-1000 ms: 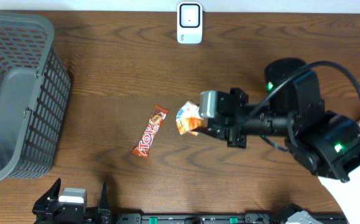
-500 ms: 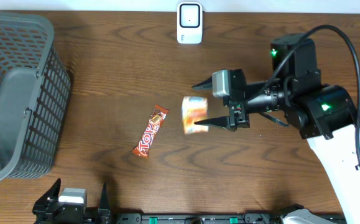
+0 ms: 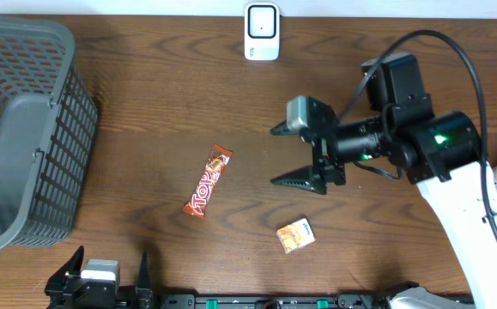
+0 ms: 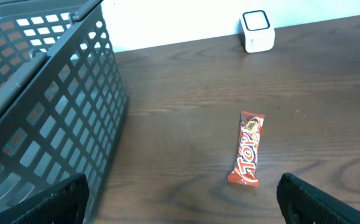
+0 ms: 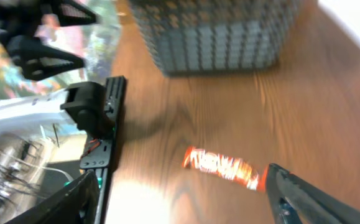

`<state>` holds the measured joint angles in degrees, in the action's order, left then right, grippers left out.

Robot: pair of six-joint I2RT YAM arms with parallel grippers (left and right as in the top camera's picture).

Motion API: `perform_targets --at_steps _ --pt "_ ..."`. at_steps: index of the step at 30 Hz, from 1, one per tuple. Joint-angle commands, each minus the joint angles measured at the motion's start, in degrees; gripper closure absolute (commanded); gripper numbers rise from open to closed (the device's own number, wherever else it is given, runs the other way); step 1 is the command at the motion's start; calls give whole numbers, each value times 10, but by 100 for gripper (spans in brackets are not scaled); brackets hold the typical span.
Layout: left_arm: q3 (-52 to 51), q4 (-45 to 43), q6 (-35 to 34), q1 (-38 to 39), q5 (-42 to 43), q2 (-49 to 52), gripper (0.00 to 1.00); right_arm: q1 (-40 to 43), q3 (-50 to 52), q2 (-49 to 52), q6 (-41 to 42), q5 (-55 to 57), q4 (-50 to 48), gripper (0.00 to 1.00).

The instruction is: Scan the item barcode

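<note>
Pincer, right, overhead: right pincer (image 3: 275, 156) hangs above the desk (image 3: 162, 94) with its jaws spread wide and nothing between them.
Packet, overhead: small orange packet (image 3: 295, 235) lies flat on the desk, nearer the front edge than the right pincer, apart from it.
Bar, overhead: red candy bar (image 3: 209, 180) lies at a slant left of the right pincer, well apart from the packet.
Scanner, overhead: white scanner (image 3: 262, 32) stands at the far edge of the desk, well apart from the packet.
Basket, overhead: grey basket (image 3: 25, 129) fills the left end.
Pincer, left, overhead: left pincer (image 3: 111, 257) sits low at the front edge.
Pincer, left wrist: left pincer (image 4: 183, 186) has its jaws wide, with only bare desk between them.
Things, left wrist: candy bar (image 4: 249, 149) ahead, scanner (image 4: 257, 31) beyond it, basket (image 4: 43, 93) at left; an orange corner at the right edge may be the packet, I cannot tell.
Pincer, right wrist: blurred view; dark fingers (image 5: 61, 199) stand far apart at the lower corners.
Things, right wrist: candy bar (image 5: 223, 167) lies on the desk, basket (image 5: 217, 31) beyond it.
</note>
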<state>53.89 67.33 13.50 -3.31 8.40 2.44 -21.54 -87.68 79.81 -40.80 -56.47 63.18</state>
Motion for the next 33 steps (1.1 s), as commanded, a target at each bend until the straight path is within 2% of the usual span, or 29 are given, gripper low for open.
perform_targets --at_steps 1,2,3,7,13,19,21,24,33 --pt "3 0 1 1 -5 -1 4 3 -6 35 110 68 2 14" --pt "3 0 1 1 -5 -1 4 3 -6 43 123 69 2 2" --pt "3 0 1 1 -5 -1 4 3 -6 53 154 69 -2 1" --pt "3 0 1 1 -5 -1 4 -10 -6 86 254 97 14 1" --pt "3 0 1 1 -5 -1 4 -84 -6 110 402 352 96 1" --pt "3 0 1 1 -5 -1 4 -182 17 110 475 476 123 1" --pt "3 0 1 1 -5 -1 4 -209 60 110 548 538 121 1" --pt "3 0 1 1 -5 -1 4 -225 132 110 608 547 81 1" --pt "3 0 1 1 -5 -1 4 -250 300 110 675 539 -59 1"
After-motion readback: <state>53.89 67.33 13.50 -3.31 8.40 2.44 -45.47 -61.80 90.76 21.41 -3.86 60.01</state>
